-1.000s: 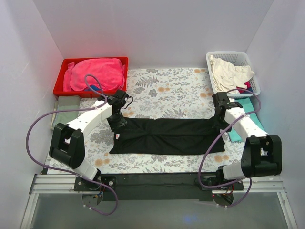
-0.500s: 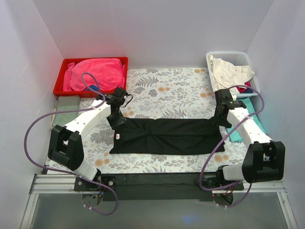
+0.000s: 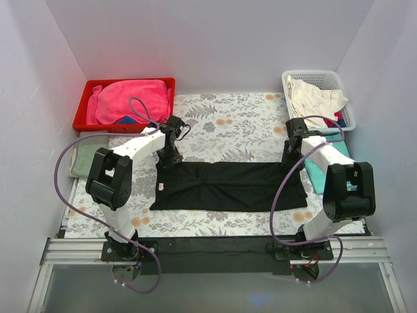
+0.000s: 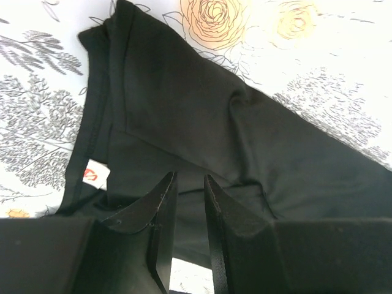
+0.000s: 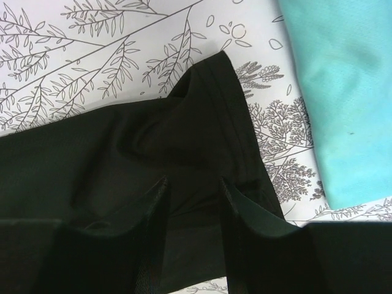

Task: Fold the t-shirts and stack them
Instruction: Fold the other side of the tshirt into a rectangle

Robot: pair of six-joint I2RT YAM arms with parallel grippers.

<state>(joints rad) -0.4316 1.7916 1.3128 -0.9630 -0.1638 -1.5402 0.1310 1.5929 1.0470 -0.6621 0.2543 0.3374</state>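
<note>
The large black t-shirt point(image 3: 228, 186) lies folded into a long flat strip across the middle of the floral table cloth. A white label point(image 4: 96, 176) shows near its left end. My left gripper point(image 3: 171, 156) hovers over the strip's far left corner point(image 4: 184, 110), jaws slightly apart with nothing between them. My right gripper point(image 3: 288, 158) hovers over the far right corner point(image 5: 202, 122), jaws open and empty. The teal t-shirt point(image 3: 320, 171) lies flat just right of the black one, partly under my right arm, and also shows in the right wrist view point(image 5: 343, 92).
A red bin point(image 3: 88, 111) holding a pink cloth stands at the back left. A white basket point(image 3: 287, 81) of light clothes stands at the back right. A folded grey-green cloth point(image 3: 81, 156) lies at the left edge. White walls enclose the table.
Both grippers have shifted slightly toward the back over the shirt's far corners, and both elbows have swung toward the back. The raised far left corner of the shirt now lies flat.
</note>
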